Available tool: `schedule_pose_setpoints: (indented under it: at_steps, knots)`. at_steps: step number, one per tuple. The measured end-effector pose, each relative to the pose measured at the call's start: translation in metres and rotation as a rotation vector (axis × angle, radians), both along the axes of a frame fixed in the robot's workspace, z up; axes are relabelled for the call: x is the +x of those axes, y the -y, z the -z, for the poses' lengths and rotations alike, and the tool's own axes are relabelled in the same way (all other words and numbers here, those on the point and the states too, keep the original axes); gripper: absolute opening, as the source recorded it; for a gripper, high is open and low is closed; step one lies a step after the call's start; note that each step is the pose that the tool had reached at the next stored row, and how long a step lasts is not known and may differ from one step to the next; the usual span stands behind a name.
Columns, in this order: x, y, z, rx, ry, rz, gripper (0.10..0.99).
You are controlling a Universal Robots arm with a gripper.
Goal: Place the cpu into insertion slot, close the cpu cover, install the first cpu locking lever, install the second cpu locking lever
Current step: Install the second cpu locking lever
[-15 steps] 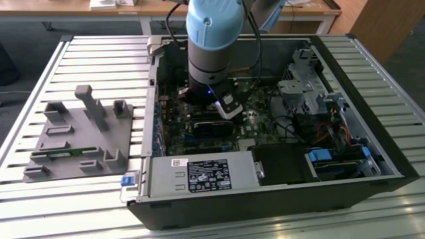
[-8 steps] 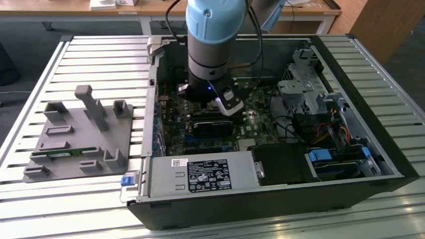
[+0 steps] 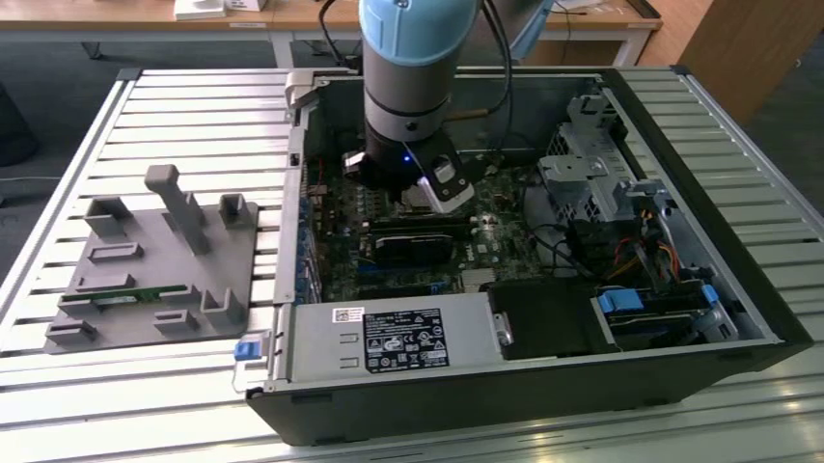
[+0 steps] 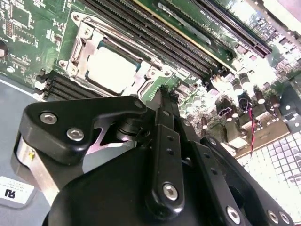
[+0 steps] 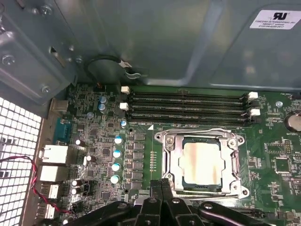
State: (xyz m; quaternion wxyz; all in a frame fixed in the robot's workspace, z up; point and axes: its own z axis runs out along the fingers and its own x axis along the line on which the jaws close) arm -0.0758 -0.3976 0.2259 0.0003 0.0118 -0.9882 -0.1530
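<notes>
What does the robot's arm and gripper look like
The arm is a thick silver-grey tube with a light blue joint cap, ending in a black wrist lit by a small blue light. The gripper is matte black, built of bolted linkage plates with silver screw heads.

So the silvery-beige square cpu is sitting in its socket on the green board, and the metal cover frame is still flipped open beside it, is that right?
Not quite. The silvery-beige square cpu does sit in the black-rimmed insertion slot on the green circuit board, but the silvery metal cpu cover lies closed, framing the chip, as both wrist views show.
</notes>
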Motion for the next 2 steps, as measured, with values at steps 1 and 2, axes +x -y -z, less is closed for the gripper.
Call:
schedule_pose_setpoints:
  at_steps: [1, 2]
  knots:
    - [0.0000, 0.0000, 0.0000, 0.000, 0.0000, 0.000, 0.118]
    - [0.0000, 0.0000, 0.0000, 0.000, 0.0000, 0.000, 0.118]
